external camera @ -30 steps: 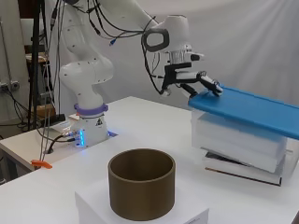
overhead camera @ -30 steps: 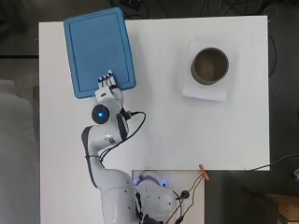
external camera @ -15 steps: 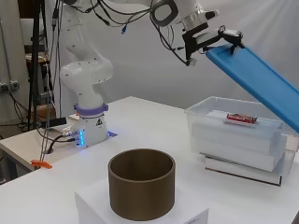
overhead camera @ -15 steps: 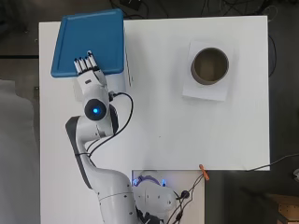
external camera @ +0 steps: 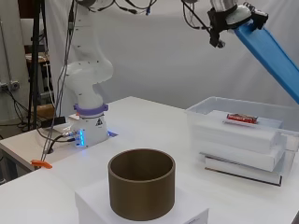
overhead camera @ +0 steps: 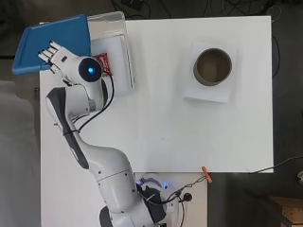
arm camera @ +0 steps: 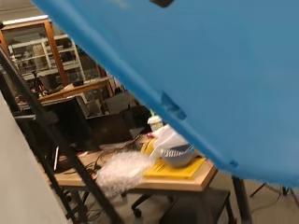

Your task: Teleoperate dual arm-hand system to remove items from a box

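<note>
While the fingers grip the tilted blue lid, the white table carries the uncovered box.

White jointed arm (blue-lit ring, black cables) ends in black-and-white fingers.

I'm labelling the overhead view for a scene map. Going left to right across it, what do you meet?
Blue lid, held by the robot hand → red packet in the clear box → brown cylinder on its white block.
</note>
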Motion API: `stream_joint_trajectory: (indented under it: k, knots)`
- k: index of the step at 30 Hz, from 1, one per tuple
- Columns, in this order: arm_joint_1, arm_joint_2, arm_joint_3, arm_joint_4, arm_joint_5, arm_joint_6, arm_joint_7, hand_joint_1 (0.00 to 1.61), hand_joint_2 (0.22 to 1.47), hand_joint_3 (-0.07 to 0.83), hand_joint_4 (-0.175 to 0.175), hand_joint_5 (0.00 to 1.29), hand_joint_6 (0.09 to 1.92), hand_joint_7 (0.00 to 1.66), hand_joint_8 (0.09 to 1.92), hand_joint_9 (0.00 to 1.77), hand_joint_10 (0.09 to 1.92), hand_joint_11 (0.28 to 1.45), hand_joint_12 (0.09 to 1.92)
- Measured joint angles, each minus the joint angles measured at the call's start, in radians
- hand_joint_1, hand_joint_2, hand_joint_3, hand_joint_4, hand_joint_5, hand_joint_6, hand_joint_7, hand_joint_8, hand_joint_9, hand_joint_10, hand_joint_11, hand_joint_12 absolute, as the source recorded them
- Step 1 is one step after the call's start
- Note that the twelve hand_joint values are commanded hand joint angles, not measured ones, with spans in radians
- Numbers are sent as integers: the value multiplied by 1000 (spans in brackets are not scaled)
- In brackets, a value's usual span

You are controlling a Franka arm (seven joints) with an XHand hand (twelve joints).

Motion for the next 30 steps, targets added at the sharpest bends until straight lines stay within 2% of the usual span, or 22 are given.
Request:
stream_joint_trajectory:
  k: [2,4,7,9,11,13,16,18,20,21,22,23,25,26,27,28,29,30]
  knots:
    - [-10,1,47,-4,-1,-4,39,1189,1238,1,-131,660,1296,870,1390,947,1461,599,1439]
    - [1,-25,66,-12,-3,-10,27,1290,1214,0,-149,597,1402,842,1281,956,1284,571,1212]
    - [33,-105,83,-67,7,-58,-118,1337,1208,0,-171,544,1545,818,1243,953,1152,586,941]
    - [55,-153,96,-108,22,-85,-240,1338,1213,-1,-175,550,1629,805,1215,933,1101,625,599]
    - [74,-195,110,-132,25,-95,-295,1334,1217,1,-175,555,1684,797,1214,912,1070,697,299]
    - [92,-248,115,-169,32,-114,-293,1334,1220,1,-175,539,1721,804,1271,919,997,778,215]
    - [127,-323,103,-243,65,-141,-332,1329,1230,1,-175,509,1749,795,1341,900,990,760,167]
    - [148,-366,91,-333,79,-164,-398,1204,1271,2,-135,508,1734,805,1300,875,890,764,117]
    - [166,-408,78,-436,90,-178,-439,1151,1291,1,-117,503,1731,805,1292,856,862,767,87]
    - [173,-429,70,-488,98,-184,-447,1197,1272,-2,-13,418,1783,783,1339,822,949,790,87]
    - [180,-449,60,-537,105,-190,-453,1296,1246,-2,72,334,1841,728,1469,813,1054,811,87]
    - [187,-476,47,-588,112,-193,-460,1367,1233,0,123,276,1879,681,1583,804,1129,827,87]
    - [197,-523,30,-653,122,-193,-465,1429,1227,3,164,220,1911,626,1706,789,1205,842,87]
    - [202,-549,19,-678,128,-193,-468,1376,1241,5,170,205,1916,641,1653,746,1258,843,87]
    - [208,-576,4,-703,134,-193,-474,988,1179,-6,105,167,1443,551,1196,651,976,738,87]
    - [212,-594,-9,-720,138,-197,-481,570,1028,-21,70,100,847,338,692,439,615,605,87]
    - [214,-605,-28,-730,137,-211,-485,297,883,-28,57,53,446,182,362,296,350,506,87]
    - [215,-605,-42,-727,135,-230,-476,146,796,-22,56,26,221,104,179,261,192,460,87]
